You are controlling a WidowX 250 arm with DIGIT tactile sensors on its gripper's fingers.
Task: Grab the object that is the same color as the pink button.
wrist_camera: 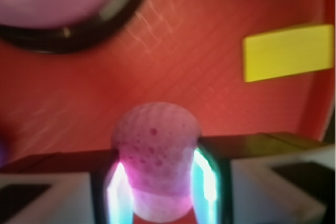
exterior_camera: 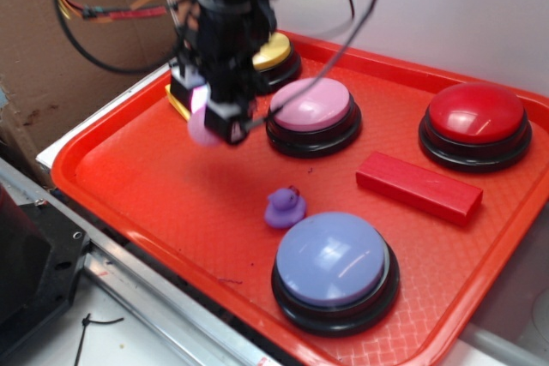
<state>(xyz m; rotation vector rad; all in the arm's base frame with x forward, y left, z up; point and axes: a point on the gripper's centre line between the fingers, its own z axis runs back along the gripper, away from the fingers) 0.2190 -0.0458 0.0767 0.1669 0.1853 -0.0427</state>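
- Nearest in the exterior view sits the lavender-blue button point(exterior_camera: 335, 270), with the purple duck point(exterior_camera: 285, 207) just behind it; neither has a part in the job.
- Over the tray's left side, the end effector point(exterior_camera: 225, 123) pinches the pink ball point(wrist_camera: 156, 153) between its fingers point(wrist_camera: 210, 174); the ball appears lifted off the red tray point(exterior_camera: 137, 177), so the grab looks essentially done.
- Just beside it stands the pink button point(exterior_camera: 311, 110), the colour match.
- All that seems left is keeping the grip secure.
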